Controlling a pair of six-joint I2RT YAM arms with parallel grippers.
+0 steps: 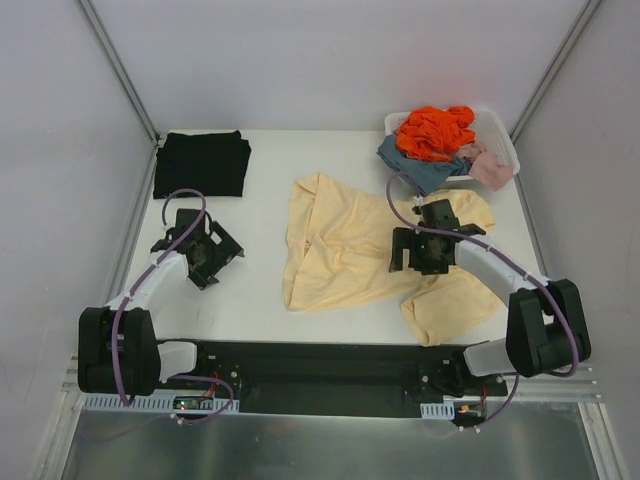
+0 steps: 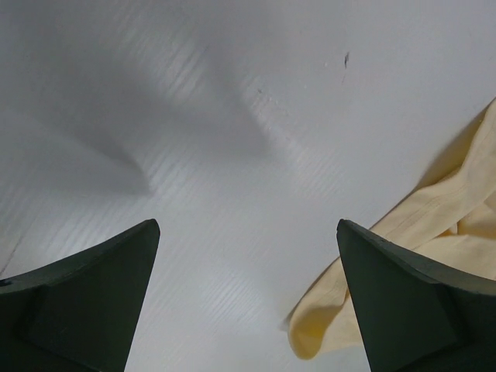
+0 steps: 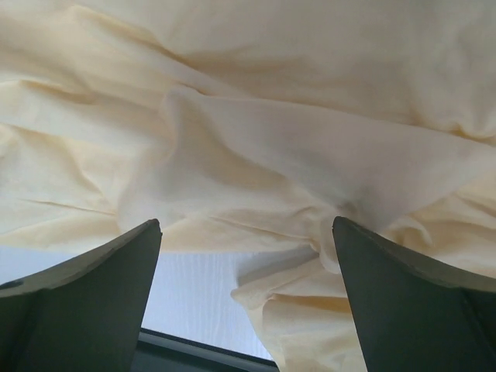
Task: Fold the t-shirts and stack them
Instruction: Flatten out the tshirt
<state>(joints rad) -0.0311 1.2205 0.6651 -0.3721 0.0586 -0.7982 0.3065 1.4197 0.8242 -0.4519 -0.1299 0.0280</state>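
Surface layout comes first for us: the white surface (image 1: 262, 205) carries the cream-yellow t-shirt (image 1: 340, 250), unfolded and wrinkled across its middle and right, with its long axis slanting from the far left toward the near right, close to the right arm's base. The black t-shirt (image 1: 200, 163) lies as a flat folded square at the far left corner, well apart from the cream one. A white basket (image 1: 505, 138) of orange, blue-grey and pink cloth stands at the far right, just beside the cream shirt's far edge. The right arm (image 1: 495, 268) reaches over the cream shirt's right half, so we judge it the nearer arm, while the left arm (image 1: 150, 280) hangs over bare surface to the shirt's left. The right fingers (image 3: 403, 310) stand wide apart and empty, with rumpled folds directly ahead of them and a small patch of bare surface showing between them. The left fingers (image 2: 85, 310) are likewise spread and empty, and the shirt's edge lies off to their right, near the right-hand one. We judge the coming move to be a grasp on the cream shirt to spread it flat: the right side need only drop, while the left must travel right to reach cloth.
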